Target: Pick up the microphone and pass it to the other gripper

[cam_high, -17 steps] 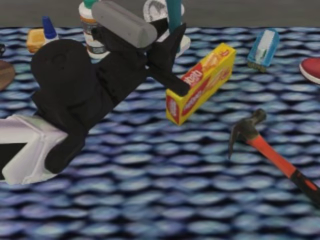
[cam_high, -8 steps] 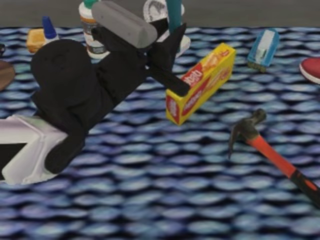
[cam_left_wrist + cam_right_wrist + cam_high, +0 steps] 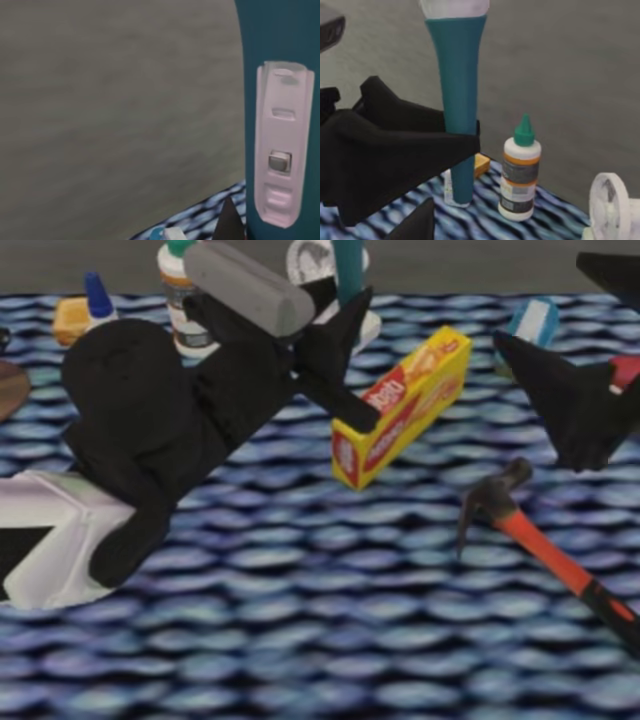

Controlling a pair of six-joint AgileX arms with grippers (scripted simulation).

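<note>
Left wrist view puts the microphone (image 3: 280,100) right against the lens, switch strip facing me. My left gripper (image 3: 345,335) is clenched on its teal handle, holding it upright above the table's far edge, white head up, so the body is free to take. My right gripper (image 3: 570,390) hangs at the right, fingers spread, well apart.

The top camera looks down from high above the worktop (image 3: 300,640). The left wrist camera sits very close to the microphone (image 3: 280,100), which fills one side. The right wrist camera looks from farther off, across the worktop. All three show the microphone (image 3: 457,90) (image 3: 348,270).
</note>
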